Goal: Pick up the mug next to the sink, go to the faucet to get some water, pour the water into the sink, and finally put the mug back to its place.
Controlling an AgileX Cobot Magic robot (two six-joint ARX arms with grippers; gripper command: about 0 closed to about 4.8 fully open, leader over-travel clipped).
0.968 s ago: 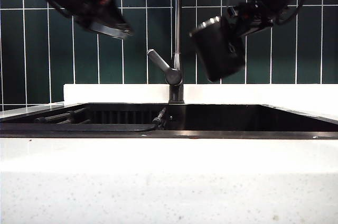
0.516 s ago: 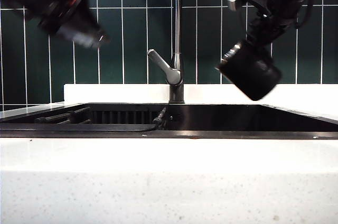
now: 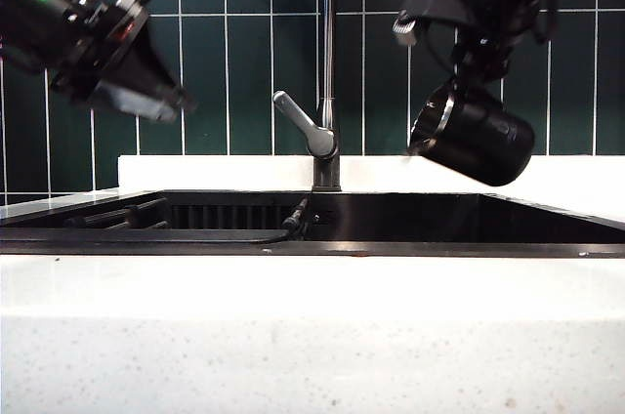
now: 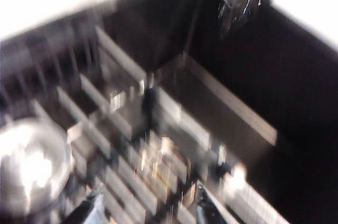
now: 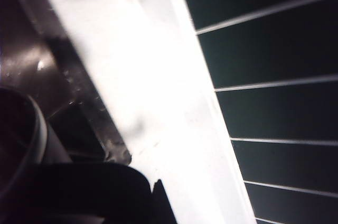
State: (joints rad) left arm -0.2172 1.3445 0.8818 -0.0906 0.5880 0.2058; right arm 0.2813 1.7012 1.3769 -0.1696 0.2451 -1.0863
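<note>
While the right gripper [image 3: 467, 92], jaws clenched on the mug [image 3: 473, 134], tips it mouth-left above the sink's [image 3: 439, 219] right half beside the faucet [image 3: 327, 62], the left gripper [image 3: 137, 92] hangs released over the left end.

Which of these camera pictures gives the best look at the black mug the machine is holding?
The exterior view: the mug hangs whole, tipped sideways above the sink, held by the right gripper. The right wrist view shows only its rim and side. The left wrist view is too blurred to tell.
</note>
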